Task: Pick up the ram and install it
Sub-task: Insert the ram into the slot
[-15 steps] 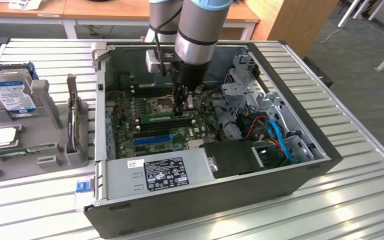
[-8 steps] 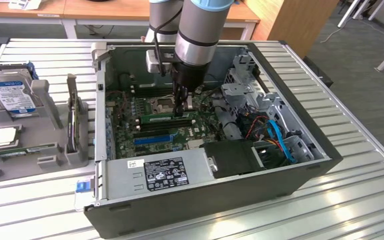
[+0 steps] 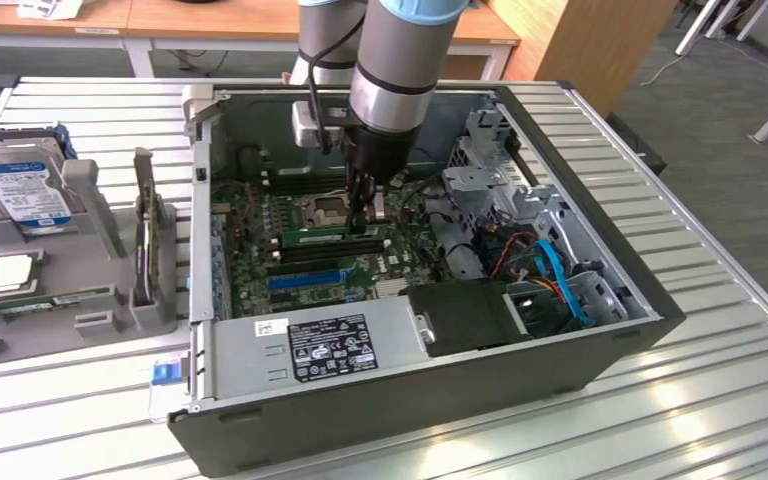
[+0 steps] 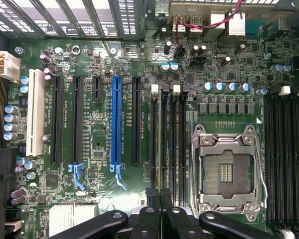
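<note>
Green ram (image 3: 324, 237): on edge in a black slot of the motherboard (image 3: 244, 250), at 6 o'clock of the socket (image 3: 324, 208) in the exterior view.
Claw (image 3: 364, 214): pressed together, tips down at the ram's 3 o'clock end; I cannot tell whether it pinches the stick.
Case (image 3: 464, 400): lying open on the slatted tabletop (image 3: 731, 380).
Hard drive (image 3: 17, 185): at 9 o'clock of the case, in a grey holder (image 3: 91, 190).

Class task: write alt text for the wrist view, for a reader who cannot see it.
The shut gripper hangs over the black memory slots of a green motherboard, beside an empty processor socket. A blue expansion slot and a white slot lie further along the board.
</note>
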Motion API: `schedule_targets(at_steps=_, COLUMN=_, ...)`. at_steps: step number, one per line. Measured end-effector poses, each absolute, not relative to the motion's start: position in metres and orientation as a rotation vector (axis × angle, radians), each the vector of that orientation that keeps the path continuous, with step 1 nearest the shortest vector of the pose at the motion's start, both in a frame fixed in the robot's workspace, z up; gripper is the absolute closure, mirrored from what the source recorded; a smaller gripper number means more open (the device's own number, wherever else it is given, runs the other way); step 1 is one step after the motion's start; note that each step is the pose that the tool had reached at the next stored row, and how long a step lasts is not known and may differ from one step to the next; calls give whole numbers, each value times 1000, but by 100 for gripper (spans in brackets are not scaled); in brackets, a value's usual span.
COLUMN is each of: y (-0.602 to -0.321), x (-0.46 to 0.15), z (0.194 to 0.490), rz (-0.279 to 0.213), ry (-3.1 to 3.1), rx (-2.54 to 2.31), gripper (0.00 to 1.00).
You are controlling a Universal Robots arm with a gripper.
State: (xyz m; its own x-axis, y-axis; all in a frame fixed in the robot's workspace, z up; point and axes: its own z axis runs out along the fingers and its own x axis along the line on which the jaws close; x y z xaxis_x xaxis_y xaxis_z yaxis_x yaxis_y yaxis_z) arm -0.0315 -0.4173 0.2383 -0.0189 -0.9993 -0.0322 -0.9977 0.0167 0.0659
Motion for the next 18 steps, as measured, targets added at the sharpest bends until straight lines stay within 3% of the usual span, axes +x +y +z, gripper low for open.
schedule_targets(at_steps=18, y=-417, x=-31, z=238, rz=-107, ry=-2201, rx=2206, gripper=88)
